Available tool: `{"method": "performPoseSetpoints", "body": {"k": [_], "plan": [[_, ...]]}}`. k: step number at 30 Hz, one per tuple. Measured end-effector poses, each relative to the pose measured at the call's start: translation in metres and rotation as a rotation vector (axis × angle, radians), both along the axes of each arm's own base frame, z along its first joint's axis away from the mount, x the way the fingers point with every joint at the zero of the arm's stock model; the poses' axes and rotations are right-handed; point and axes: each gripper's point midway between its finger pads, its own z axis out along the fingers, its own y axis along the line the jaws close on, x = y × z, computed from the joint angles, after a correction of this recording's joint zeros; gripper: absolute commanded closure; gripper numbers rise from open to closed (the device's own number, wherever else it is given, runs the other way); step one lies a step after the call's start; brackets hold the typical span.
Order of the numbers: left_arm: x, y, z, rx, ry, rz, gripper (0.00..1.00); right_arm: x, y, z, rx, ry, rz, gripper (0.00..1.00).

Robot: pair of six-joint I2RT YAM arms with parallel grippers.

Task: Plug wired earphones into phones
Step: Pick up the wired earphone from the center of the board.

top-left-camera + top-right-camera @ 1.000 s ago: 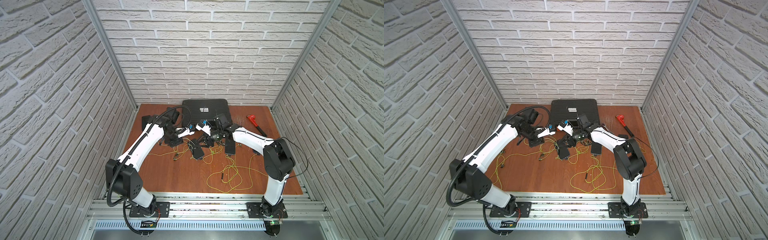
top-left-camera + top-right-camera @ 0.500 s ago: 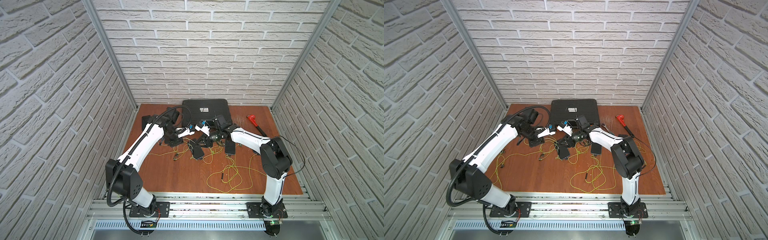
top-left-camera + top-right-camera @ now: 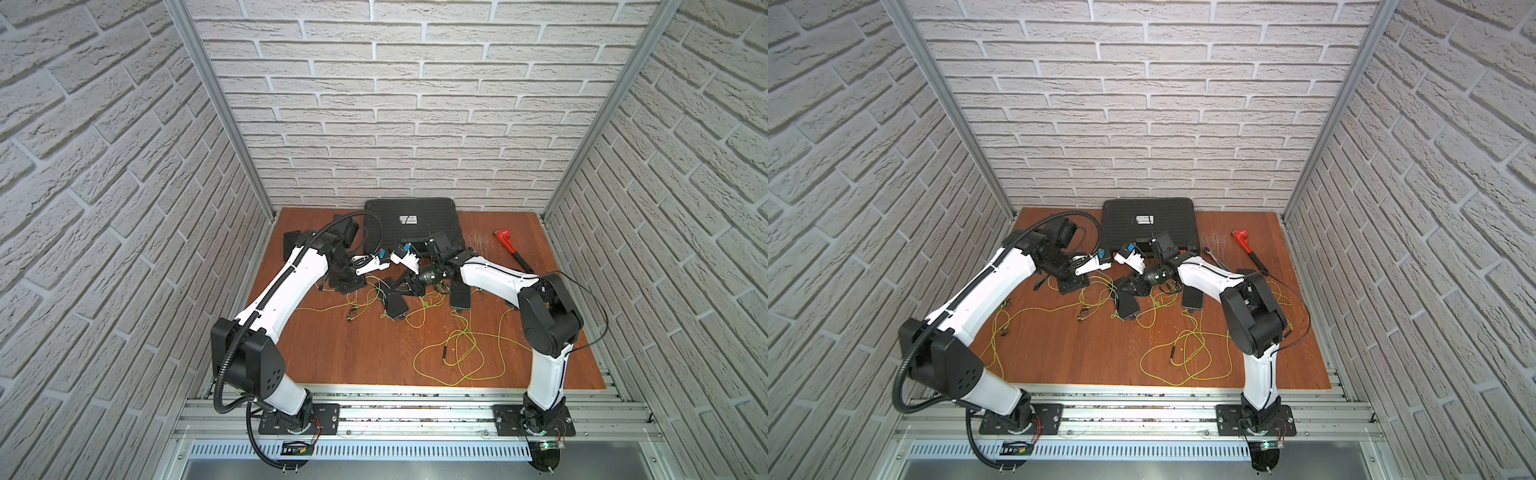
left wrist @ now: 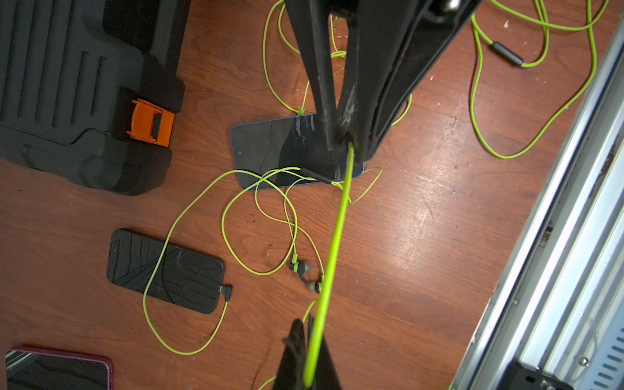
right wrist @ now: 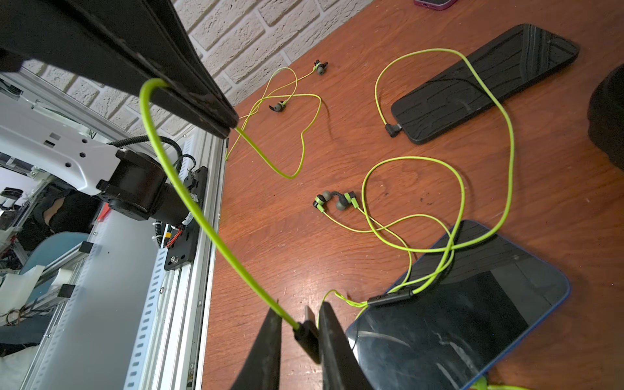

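Left gripper (image 4: pixel 305 358) clamps a thin yellow-green earphone cord (image 4: pixel 332 243), strung through the air to the right gripper (image 5: pixel 300 309), whose jaws are part open around its dark plug (image 5: pixel 305 341), grip unclear, near a blue-edged black smartphone (image 5: pixel 472 320).

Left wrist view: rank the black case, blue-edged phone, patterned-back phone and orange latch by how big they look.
1. black case, though cut off by the frame
2-3. blue-edged phone and patterned-back phone: about alike, the blue-edged one partly hidden
4. orange latch
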Motion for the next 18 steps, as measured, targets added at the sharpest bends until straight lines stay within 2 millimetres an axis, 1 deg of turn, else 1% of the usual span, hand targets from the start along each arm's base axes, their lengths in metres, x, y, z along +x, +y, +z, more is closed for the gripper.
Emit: {"method": "performPoseSetpoints", "body": {"k": [5,9,11,12,18], "plan": [[-0.0001,0.0000,0.0000,0.000,0.000,0.000,1.00,-0.0015,-0.0009,-0.0041,-0.006,0.010,0.000,0.76],[-0.0002,-0.0003,0.0000,-0.002,0.001,-0.001,1.00,-0.0013,-0.0008,-0.0084,-0.011,0.018,0.000,0.77],[-0.0002,-0.0004,0.0001,-0.002,0.001,-0.001,1.00,-0.0012,-0.0008,-0.0102,-0.013,0.022,-0.001,0.80],[-0.0003,-0.0004,0.0001,-0.003,0.001,-0.001,1.00,-0.0012,-0.0008,-0.0101,-0.013,0.021,-0.001,0.85],[-0.0002,-0.0004,0.0001,-0.002,0.001,-0.001,1.00,-0.0013,-0.0008,-0.0104,-0.012,0.024,-0.002,0.84]]}}
